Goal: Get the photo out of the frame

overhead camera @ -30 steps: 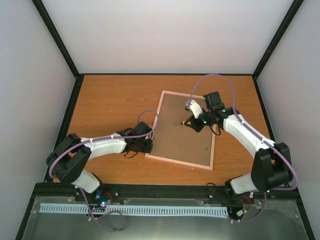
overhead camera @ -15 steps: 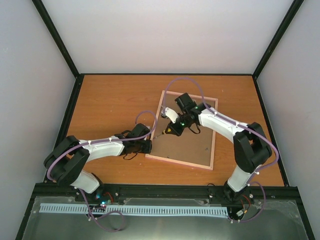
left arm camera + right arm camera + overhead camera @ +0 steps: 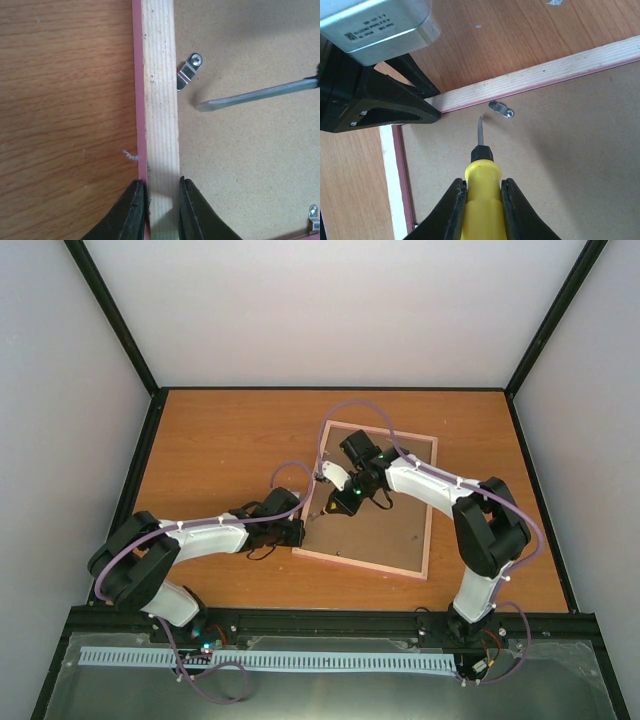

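The pink frame (image 3: 363,566) lies face down on the table, with the brown backing board (image 3: 390,530) up. The photo is hidden beneath the board. My left gripper (image 3: 297,532) is shut on the frame's left edge; in the left wrist view its jaws (image 3: 160,182) clamp the pale wood rail (image 3: 159,90). My right gripper (image 3: 341,500) is shut on a yellow screwdriver (image 3: 481,172). The screwdriver's blade (image 3: 480,131) hovers over the board, just short of a metal clip (image 3: 501,110) by the rail (image 3: 545,75). The blade (image 3: 255,96) and clip (image 3: 187,72) also show in the left wrist view.
The wooden table (image 3: 220,450) is bounded by grey walls and black corner posts. Another metal clip (image 3: 313,212) sits near the frame's corner. The left gripper's fingers (image 3: 385,107) lie close to the left of the screwdriver tip. Purple cables loop over both arms.
My right arm has swung left across the backing board with the screwdriver, from the middle to the left rail near the clip. The left gripper and the frame have stayed put.
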